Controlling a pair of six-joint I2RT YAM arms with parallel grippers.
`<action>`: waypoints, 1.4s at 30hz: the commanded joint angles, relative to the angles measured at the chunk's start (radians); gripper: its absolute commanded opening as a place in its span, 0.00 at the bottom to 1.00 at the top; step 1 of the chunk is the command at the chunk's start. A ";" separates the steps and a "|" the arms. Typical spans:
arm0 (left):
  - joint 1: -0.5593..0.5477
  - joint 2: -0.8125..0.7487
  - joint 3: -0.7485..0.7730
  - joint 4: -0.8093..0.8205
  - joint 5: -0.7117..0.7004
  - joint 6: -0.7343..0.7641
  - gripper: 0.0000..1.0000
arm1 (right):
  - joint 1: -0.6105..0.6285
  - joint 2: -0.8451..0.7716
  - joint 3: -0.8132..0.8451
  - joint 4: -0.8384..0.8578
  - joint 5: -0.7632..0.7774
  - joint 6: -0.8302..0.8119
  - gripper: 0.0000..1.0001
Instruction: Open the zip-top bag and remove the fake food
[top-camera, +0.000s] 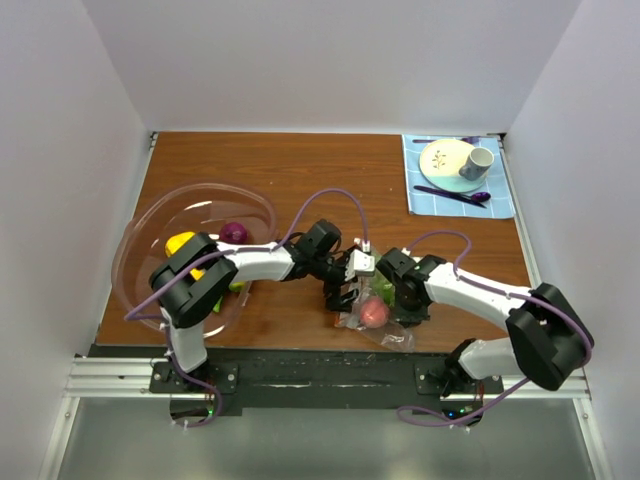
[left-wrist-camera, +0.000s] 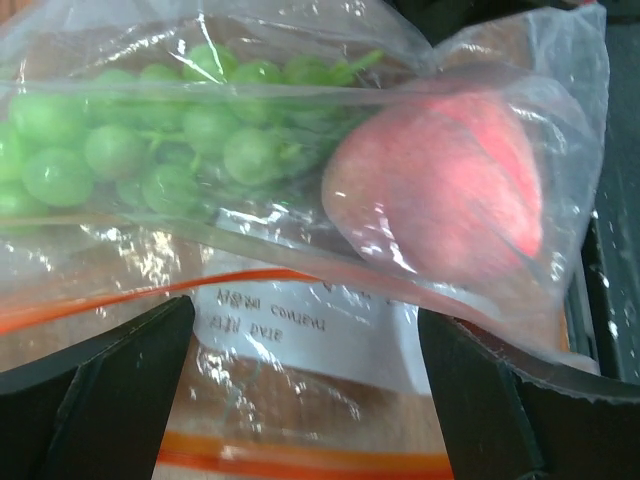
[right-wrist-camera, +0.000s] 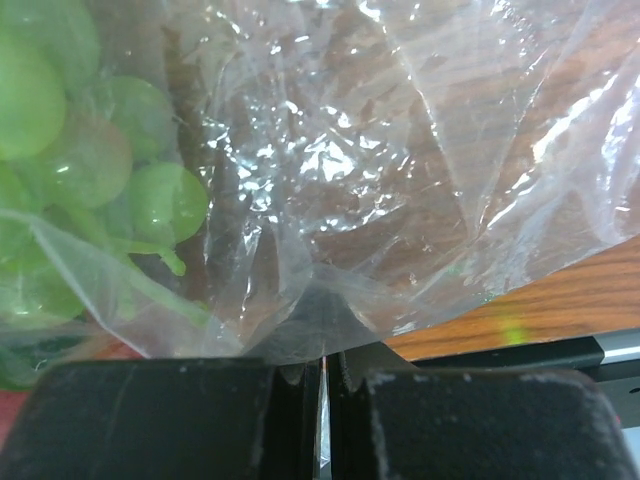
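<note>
Right claw (right-wrist-camera: 322, 400) is clamping together on the zip-top bag (right-wrist-camera: 400, 150), apparently anchoring it by the near edge of the bench (top-camera: 300, 170); left claw (left-wrist-camera: 305, 335) is gaping apart around the zip strip (left-wrist-camera: 300, 462), fake food (left-wrist-camera: 440, 180) sitting inside.

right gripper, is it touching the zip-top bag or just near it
Touching. The right wrist view shows the right gripper shut, with a fold of the zip-top bag pinched between its closed jaws.

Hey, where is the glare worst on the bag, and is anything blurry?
Right wrist: white glare streaks across the zip-top bag, green grapes soft. Left wrist: label print blurred, small highlights on the pink-red fruit. Top external: evenly lit.
</note>
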 joint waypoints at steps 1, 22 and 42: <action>-0.030 0.066 0.090 0.145 -0.021 -0.118 1.00 | 0.039 0.069 -0.010 0.122 -0.005 0.003 0.00; -0.004 -0.008 0.092 0.270 0.408 -0.400 1.00 | 0.032 -0.015 -0.113 0.382 -0.138 0.270 0.00; 0.000 -0.109 -0.068 0.007 0.119 0.020 1.00 | -0.065 -0.210 -0.156 0.347 -0.081 0.418 0.00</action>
